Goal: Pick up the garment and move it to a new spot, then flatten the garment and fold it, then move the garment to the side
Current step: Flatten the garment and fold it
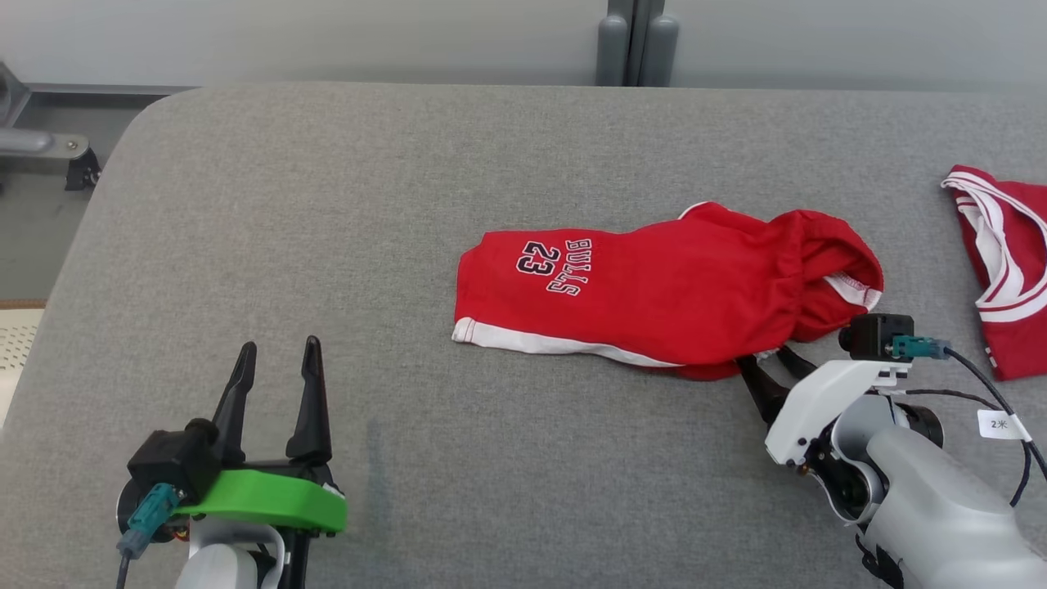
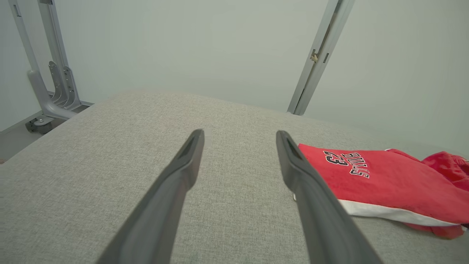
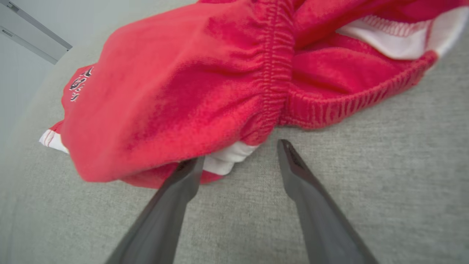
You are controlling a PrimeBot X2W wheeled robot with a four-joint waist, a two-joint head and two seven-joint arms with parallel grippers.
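Red garment (image 1: pixel 654 294) sits crumpled mid-surface (image 1: pixel 327 204), not picked up yet. My right end effector (image 3: pixel 240 152) gapes at its waistband (image 3: pixel 329 110), my left end effector (image 1: pixel 278 345) idles open; next I'd slide in and pinch.

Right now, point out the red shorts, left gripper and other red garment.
red shorts (image 1: pixel 654 286): head view, middle of the red panel.
left gripper (image 1: pixel 280 343): head view, midway between its fingertips.
other red garment (image 1: pixel 1018 348): head view, its lower red part.

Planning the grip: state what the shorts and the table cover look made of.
shorts: soft knit fabric, maybe polyester or cotton, matte and slightly fuzzy; the gathered, ribbed elastic waistband suggests stretch.
table cover: grey woven cloth, matte; a fine heathered weave shows.
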